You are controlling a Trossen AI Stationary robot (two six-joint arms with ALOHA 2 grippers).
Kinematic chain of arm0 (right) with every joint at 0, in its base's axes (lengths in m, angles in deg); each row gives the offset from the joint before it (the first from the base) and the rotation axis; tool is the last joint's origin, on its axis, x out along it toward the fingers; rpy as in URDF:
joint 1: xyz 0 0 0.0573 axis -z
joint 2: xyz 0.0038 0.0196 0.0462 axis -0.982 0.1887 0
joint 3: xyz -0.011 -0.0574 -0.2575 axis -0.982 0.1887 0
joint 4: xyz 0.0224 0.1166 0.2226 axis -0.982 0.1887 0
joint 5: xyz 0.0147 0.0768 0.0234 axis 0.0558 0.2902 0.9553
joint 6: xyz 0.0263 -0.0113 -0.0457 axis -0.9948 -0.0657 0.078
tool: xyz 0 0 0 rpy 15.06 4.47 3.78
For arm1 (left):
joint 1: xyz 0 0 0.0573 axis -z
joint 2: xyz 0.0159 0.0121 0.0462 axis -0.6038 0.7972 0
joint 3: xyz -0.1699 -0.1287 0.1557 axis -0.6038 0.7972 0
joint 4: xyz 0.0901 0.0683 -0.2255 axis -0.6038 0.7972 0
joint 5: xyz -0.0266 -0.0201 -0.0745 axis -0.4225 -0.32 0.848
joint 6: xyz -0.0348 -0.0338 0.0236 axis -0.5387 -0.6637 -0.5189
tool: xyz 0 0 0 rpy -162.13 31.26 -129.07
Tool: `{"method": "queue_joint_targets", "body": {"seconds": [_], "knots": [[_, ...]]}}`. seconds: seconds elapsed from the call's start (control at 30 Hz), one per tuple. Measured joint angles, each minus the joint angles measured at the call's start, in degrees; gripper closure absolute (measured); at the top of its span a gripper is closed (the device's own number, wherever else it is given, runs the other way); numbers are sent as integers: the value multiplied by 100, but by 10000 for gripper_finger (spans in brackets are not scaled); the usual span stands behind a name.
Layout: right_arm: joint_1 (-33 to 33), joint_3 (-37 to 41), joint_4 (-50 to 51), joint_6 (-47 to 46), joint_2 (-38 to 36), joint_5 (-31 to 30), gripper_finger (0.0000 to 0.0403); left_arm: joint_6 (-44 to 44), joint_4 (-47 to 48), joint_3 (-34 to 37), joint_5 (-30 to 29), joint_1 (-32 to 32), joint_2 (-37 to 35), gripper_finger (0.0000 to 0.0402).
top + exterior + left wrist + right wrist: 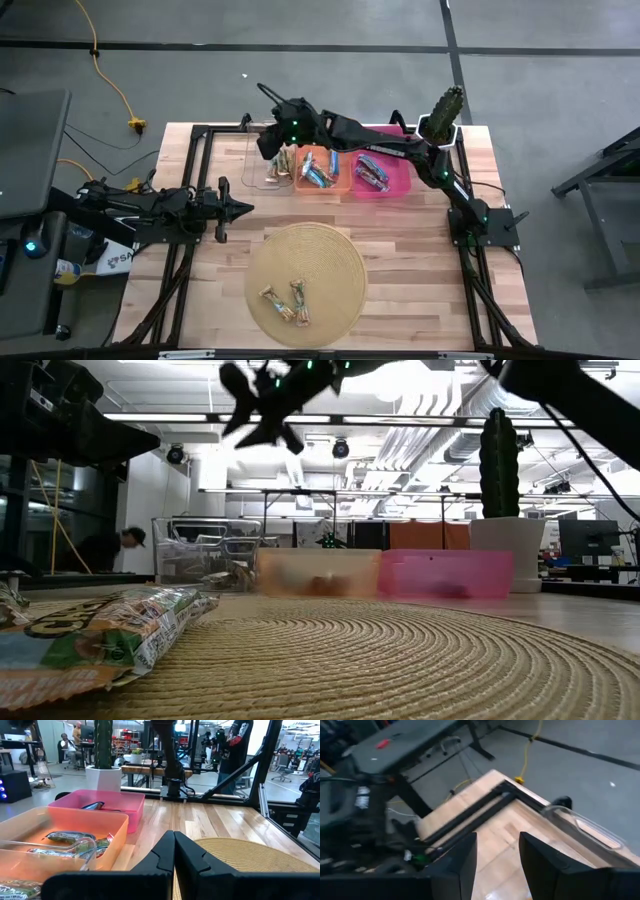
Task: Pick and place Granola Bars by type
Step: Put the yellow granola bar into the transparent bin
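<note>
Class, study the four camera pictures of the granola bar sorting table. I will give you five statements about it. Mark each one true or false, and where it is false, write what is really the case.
1. Two granola bars lie on the round woven mat. True.
2. The right gripper is above the pink bin. False: it is over the clear bin.
3. The left gripper is shut. True.
4. The orange bin is empty. False: it holds bars.
5. The right gripper's jaws grip a bar. False: they stand apart with nothing between them.
</note>
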Motion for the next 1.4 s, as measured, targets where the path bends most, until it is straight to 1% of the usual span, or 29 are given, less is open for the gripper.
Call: {"method": "queue_joint_targets", "body": {"seconds": [0.23,0.47,0.73,0.83,0.93,1.03,1.17,1.23,1.33,1.4], "knots": [[-383,0,135,79,-484,47,272,0,2,0,0,0,2,401],[-1002,0,320,19,-854,155,272,0,0,-1,0,0,2,401],[-1929,0,373,-583,-944,449,272,0,5,0,0,0,2,401],[-2302,0,415,-884,-944,385,272,0,8,-1,0,0,1,401],[-2679,0,579,-1263,-937,-227,272,0,9,1,0,0,2,401],[-3053,0,756,-1716,-929,-1171,272,0,9,1,0,0,2,401],[-3531,2,1209,-2757,-928,-2464,272,0,9,-1,0,0,1,401],[-3751,2,1470,-3359,-926,-2999,272,0,9,0,0,0,2,401],[-4038,2,1778,-4061,-877,-3574,272,0,9,-1,0,0,2,401],[-4180,2,1916,-4319,-798,-3702,272,0,9,2,0,0,2,401]]}}
